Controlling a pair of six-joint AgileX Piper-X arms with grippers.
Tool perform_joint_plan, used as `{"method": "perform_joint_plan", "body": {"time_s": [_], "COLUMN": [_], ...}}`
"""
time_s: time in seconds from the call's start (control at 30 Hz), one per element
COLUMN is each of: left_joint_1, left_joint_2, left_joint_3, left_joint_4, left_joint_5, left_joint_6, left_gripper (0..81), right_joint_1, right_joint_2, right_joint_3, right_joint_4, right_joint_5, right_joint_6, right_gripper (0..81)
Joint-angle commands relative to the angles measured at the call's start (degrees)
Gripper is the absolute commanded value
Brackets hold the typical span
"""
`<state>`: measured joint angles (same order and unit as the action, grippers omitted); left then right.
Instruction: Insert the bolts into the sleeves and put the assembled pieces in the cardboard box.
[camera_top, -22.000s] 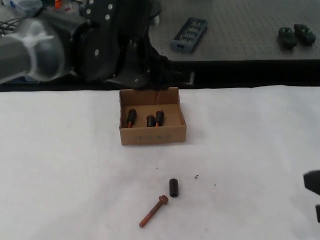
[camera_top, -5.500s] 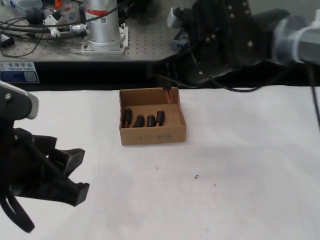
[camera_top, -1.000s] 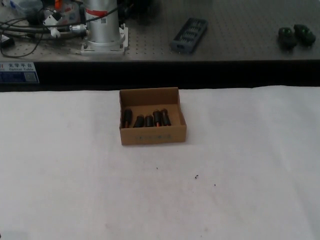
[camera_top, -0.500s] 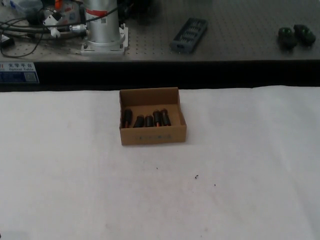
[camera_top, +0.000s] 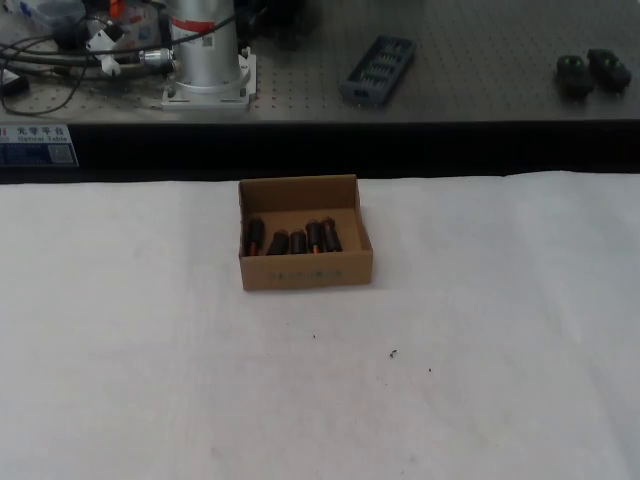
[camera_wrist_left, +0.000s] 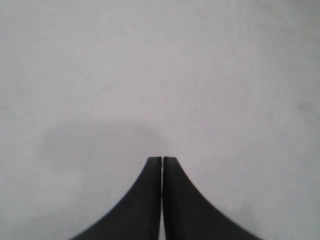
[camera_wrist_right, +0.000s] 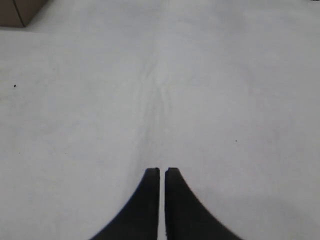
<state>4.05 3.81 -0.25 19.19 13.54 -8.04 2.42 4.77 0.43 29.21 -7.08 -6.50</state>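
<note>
The left end effector is hanging just above the white cloth that is covering the bench, its two fingers pressing together with nothing between them. The right end effector is hovering over the same cloth, its fingers drawn together to a hairline slit and also carrying nothing. A corner of the cardboard box is showing far ahead of the right end effector, well apart from it.

In the high view the cardboard box is sitting on the cloth in the middle of the bench. Five assembled pieces are lying side by side inside it, against its near wall.

Beyond the cloth, a metal post, a blue-grey rack and two dark green parts are resting on a perforated plate.

Twenty-two seconds earlier the box was holding three pieces, and a loose bolt and sleeve were lying on the cloth in front of it. Both have gone from that spot, and the box is now holding five. Nothing on the cloth has shifted in the last second.
</note>
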Motion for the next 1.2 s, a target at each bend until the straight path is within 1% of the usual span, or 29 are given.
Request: {"method": "perform_joint_plan", "body": {"time_s": [0.0,0.03,0.17,1.17], "left_joint_1": [0.0,-0.1,-0.1,-0.1], "left_joint_2": [-3.8,-3.8,-3.8,-3.8], "left_joint_3": [0.2,0.2,0.2,0.2], "left_joint_4": [14.5,17.1,16.7,16.7], "left_joint_5": [0.0,0.0,0.5,0.5], "left_joint_6": [-0.8,-0.9,-2.3,-2.3], "left_gripper": [0.3,0.3,0.3,0.3], "right_joint_1": [-0.4,-0.4,-0.4,-0.4], "right_joint_2": [-0.5,-0.5,-0.4,-0.4], "right_joint_3": [-0.4,-0.4,-0.4,-0.4], "right_joint_4": [-0.9,-0.9,-0.9,-0.9], "right_joint_5": [-0.8,-0.8,-0.8,-0.8], "right_joint_6": [-0.4,-0.4,-0.4,-0.4], "right_gripper": [3.7,3.7,3.7,3.7]}}
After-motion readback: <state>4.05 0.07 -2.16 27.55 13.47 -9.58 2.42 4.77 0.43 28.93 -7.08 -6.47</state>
